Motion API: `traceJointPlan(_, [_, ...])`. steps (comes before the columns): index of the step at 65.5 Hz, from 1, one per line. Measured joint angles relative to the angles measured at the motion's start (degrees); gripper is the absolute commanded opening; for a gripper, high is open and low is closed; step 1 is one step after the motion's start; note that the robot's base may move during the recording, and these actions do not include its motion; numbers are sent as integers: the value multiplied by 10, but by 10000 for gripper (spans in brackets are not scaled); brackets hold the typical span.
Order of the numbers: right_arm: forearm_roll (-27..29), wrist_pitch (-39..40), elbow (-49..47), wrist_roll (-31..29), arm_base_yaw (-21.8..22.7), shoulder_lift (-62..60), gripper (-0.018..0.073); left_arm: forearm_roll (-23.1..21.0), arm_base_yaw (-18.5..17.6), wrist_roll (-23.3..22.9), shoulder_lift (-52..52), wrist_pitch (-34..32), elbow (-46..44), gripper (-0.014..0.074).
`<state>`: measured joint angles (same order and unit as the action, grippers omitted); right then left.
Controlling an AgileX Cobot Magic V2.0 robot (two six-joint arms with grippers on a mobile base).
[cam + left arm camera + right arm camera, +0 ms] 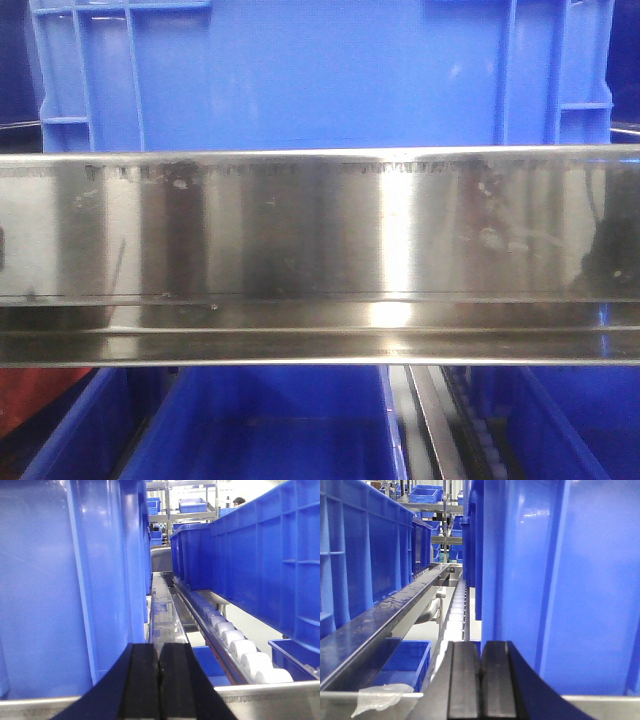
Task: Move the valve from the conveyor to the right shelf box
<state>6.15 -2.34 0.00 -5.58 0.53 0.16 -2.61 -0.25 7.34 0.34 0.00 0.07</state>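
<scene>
The valve and the conveyor are out of view in every frame. The right shelf shows as a broad brushed-steel rail (pixel 320 230) across the front view, with a large blue box (pixel 320 70) standing behind and above it. No gripper appears in the front view. My left gripper (pixel 160 652) is shut, pads pressed together with nothing between them, just before a steel rail (pixel 280 692) and beside a blue box wall (pixel 60 580). My right gripper (pixel 481 650) is also shut and empty, next to a blue box wall (pixel 545 580).
Lower blue bins (pixel 270 420) sit under the rail. A white roller track (pixel 240 647) runs past a row of blue boxes (pixel 260 560). More blue boxes (pixel 365 555) line the left in the right wrist view, and crumpled clear plastic (pixel 380 697) lies on the rail.
</scene>
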Motion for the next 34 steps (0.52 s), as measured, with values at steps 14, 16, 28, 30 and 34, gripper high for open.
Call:
traceJointPlan(14, [0, 0, 0, 0, 0, 0, -158, 0, 0, 0, 0, 0, 0, -111])
traceJointPlan(16, [0, 0, 0, 0, 0, 0, -158, 0, 0, 0, 0, 0, 0, -111])
traceJointPlan(28, [0, 0, 0, 0, 0, 0, -158, 0, 0, 0, 0, 0, 0, -111])
traceJointPlan(30, [0, 0, 0, 0, 0, 0, -158, 0, 0, 0, 0, 0, 0, -111])
traceJointPlan(34, [0, 0, 0, 0, 0, 0, -158, 0, 0, 0, 0, 0, 0, -111])
